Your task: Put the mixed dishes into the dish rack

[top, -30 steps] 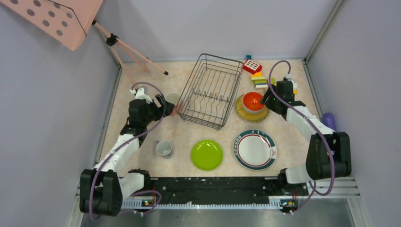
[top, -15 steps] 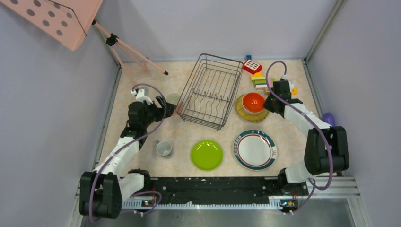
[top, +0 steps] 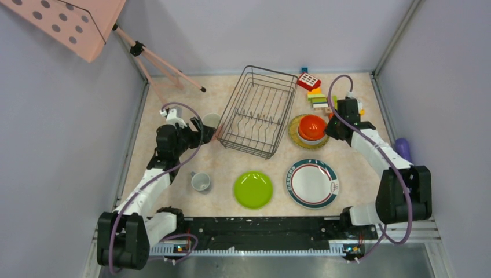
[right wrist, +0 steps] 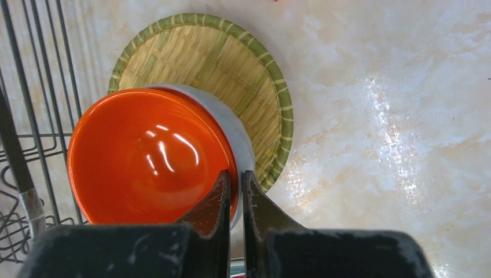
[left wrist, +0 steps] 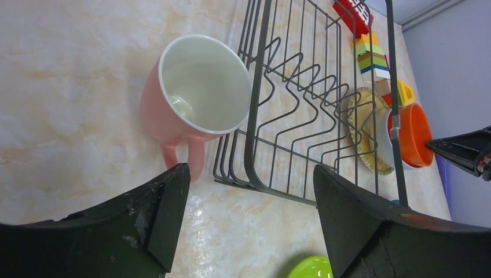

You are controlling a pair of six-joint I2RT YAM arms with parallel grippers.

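The orange bowl (right wrist: 145, 156) inside a grey-white bowl sits tilted over the round straw mat (right wrist: 231, 63), and my right gripper (right wrist: 236, 175) is shut on its near rim, one finger inside and one outside. In the top view this bowl (top: 312, 126) is just right of the dish rack (top: 257, 110). My left gripper (left wrist: 250, 171) hangs open over bare table, near the rack's corner (left wrist: 301, 104) and the pink cup (left wrist: 197, 87), touching neither. The lime-green plate (top: 253, 189), the white rimmed plate (top: 311, 183) and a whitish cup (top: 201, 182) lie nearer the arm bases.
Colourful toy blocks (top: 317, 97) and a red block (top: 308, 81) lie behind the bowl. A pink tripod stand (top: 162, 66) leans at the back left. Grey walls close in the table on both sides.
My right gripper has shut on the bowl's rim, and the bowl has tipped and shifted slightly right on the mat. The left arm has hardly moved.
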